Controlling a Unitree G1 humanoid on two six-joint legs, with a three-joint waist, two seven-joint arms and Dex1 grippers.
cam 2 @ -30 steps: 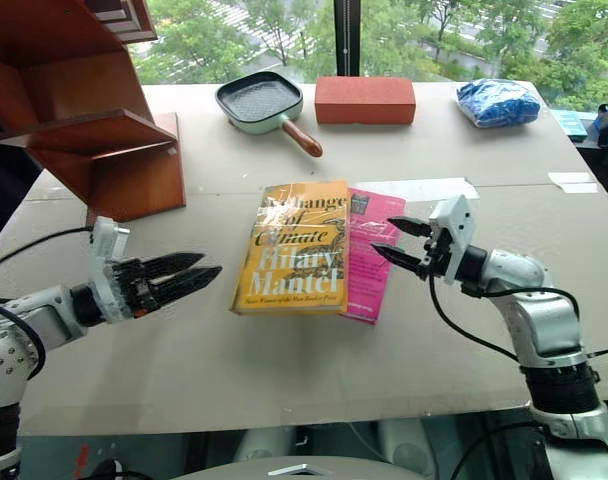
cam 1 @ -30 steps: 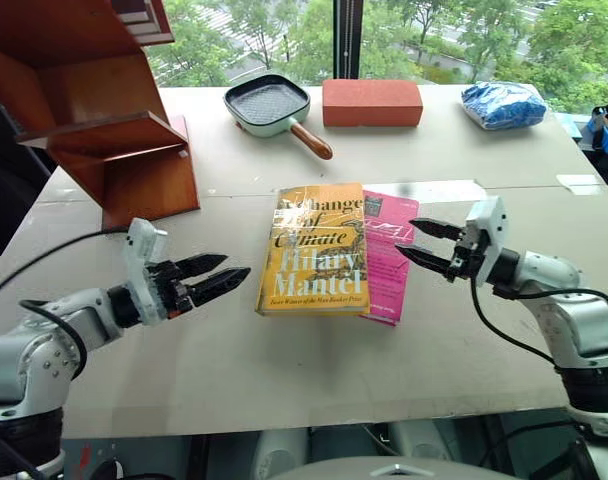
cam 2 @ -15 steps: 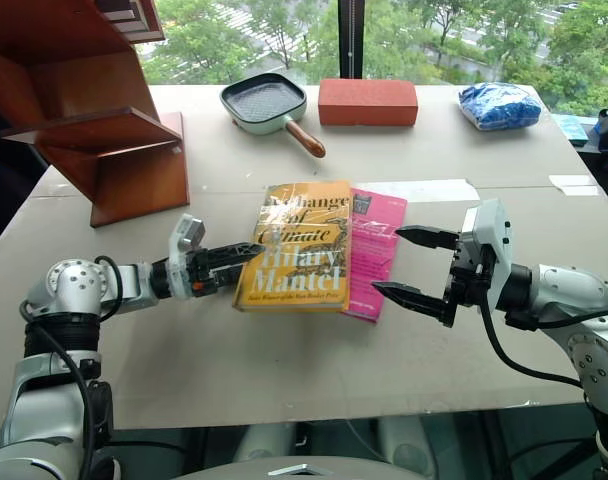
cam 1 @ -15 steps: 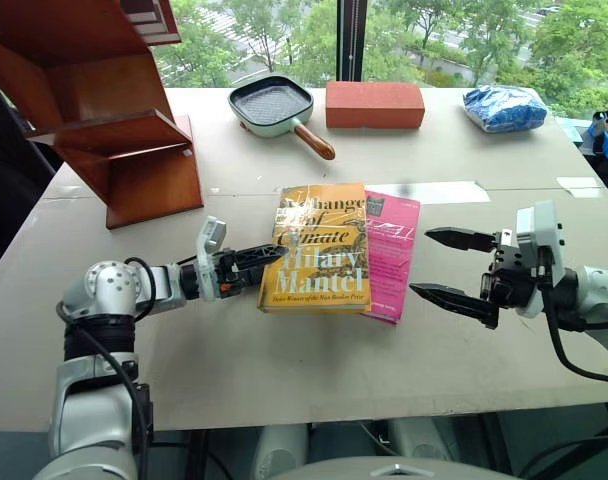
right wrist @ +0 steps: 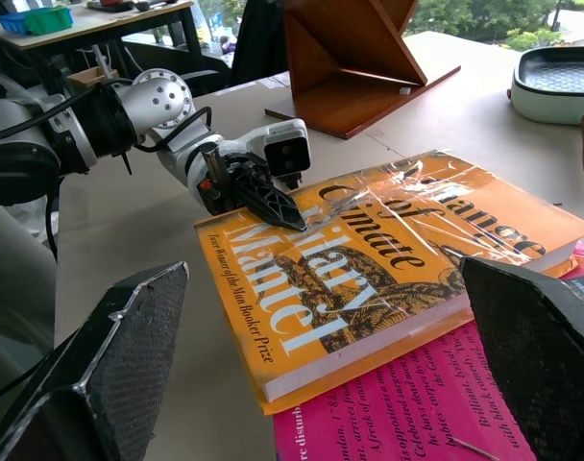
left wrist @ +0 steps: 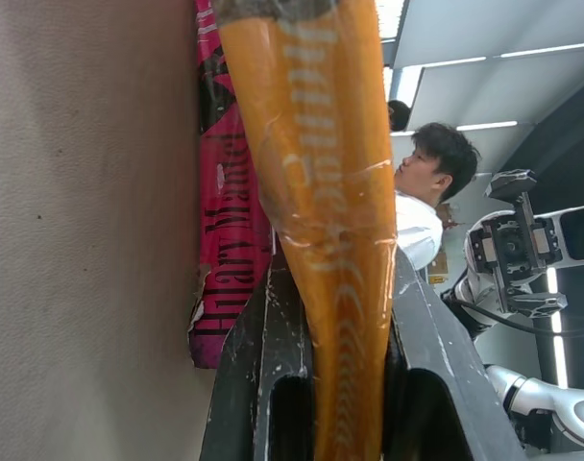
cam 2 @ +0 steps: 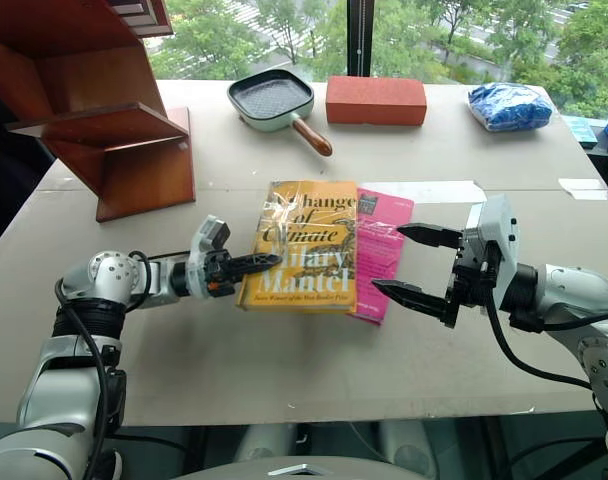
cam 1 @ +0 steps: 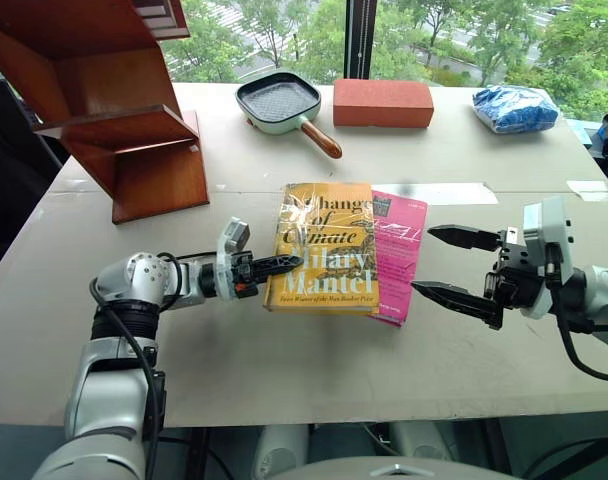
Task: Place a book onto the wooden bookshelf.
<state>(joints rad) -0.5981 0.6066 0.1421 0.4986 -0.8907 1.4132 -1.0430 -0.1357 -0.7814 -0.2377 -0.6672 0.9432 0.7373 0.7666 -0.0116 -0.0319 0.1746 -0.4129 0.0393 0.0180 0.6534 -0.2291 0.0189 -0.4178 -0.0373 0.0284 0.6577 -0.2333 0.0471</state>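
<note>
My left gripper (cam 1: 284, 265) is clamped on the left edge of the yellow-orange paperback (cam 1: 324, 245), one finger over the cover and one under it; the left wrist view looks straight along the book's edge squeezed between my two black fingers (left wrist: 278, 375). The paperback lies with its left side raised off the grey table (cam 1: 284, 370), near the table's middle, its right side on top of a thinner bright pink book (cam 1: 398, 250). My right gripper (cam 1: 449, 265) hovers just to the right of the pink book with its fingers spread wide, holding nothing and touching neither book. The wooden bookshelf (cam 1: 114, 110) stands at the table's far left corner, well apart from the paperback. Along the far edge sit a pale green square pan (cam 1: 277, 102) with a wooden handle, an orange-red brick (cam 1: 383, 102) and a blue bag (cam 1: 514, 108).
</note>
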